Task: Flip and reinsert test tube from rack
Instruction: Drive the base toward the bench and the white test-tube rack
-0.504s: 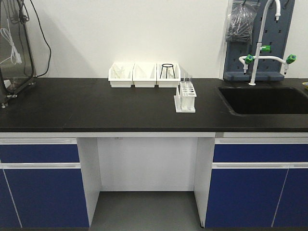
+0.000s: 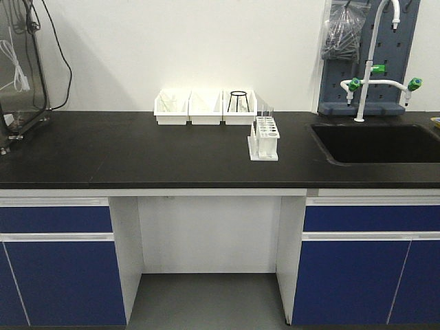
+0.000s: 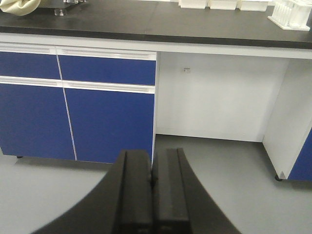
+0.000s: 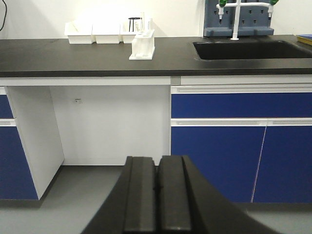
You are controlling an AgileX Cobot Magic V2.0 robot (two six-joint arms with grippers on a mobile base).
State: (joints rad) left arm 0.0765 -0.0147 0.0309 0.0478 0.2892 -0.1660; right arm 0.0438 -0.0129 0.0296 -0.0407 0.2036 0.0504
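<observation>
A: Bright?
B: Yes, even overhead light; the white wall (image 4: 48,14) and bins (image 4: 80,37) bleach out in the right wrist view.
A: Sharp?
B: Mostly; the rack (image 2: 265,137) looks soft, slightly grainy.

This was a laboratory. A long black desk (image 2: 137,151) ran along a white wall above blue cabinet doors (image 2: 62,275). Sunk into it at the right was a deep black sink (image 2: 375,144), with a white gooseneck tap with green valve knobs (image 2: 377,69) and a grey pegboard drying panel (image 2: 333,89) behind. On the desk stood a small white plastic test-tube rack (image 2: 265,141) holding slim clear glass tubes (image 2: 270,111). Beyond it sat three white plastic bins (image 2: 205,110), one containing a black wire tripod stand (image 2: 238,101).
</observation>
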